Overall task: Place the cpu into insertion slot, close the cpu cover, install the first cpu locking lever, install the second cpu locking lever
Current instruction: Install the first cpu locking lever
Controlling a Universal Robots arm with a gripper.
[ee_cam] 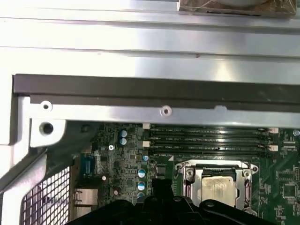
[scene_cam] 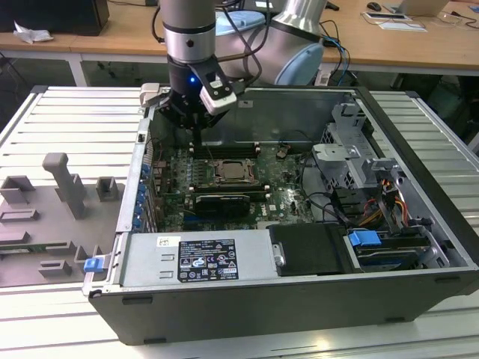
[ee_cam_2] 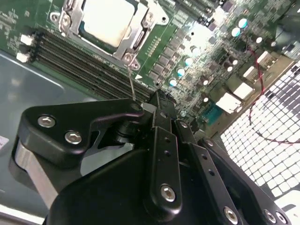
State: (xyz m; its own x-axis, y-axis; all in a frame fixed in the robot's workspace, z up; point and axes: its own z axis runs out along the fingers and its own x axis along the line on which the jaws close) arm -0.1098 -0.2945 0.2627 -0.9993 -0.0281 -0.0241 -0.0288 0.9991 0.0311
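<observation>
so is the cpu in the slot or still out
In. In the second wrist view the cpu shows its pale face through the window of the cpu cover, which lies flat around it.

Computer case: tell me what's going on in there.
A robot arm's gripper hangs inside the open computer case, over the green motherboard near the socket. The cpu already sits in the socket, with the silver cover lying down around it. A thin metal lever stands up from the socket's corner toward the gripper; it is not gripped.
</observation>
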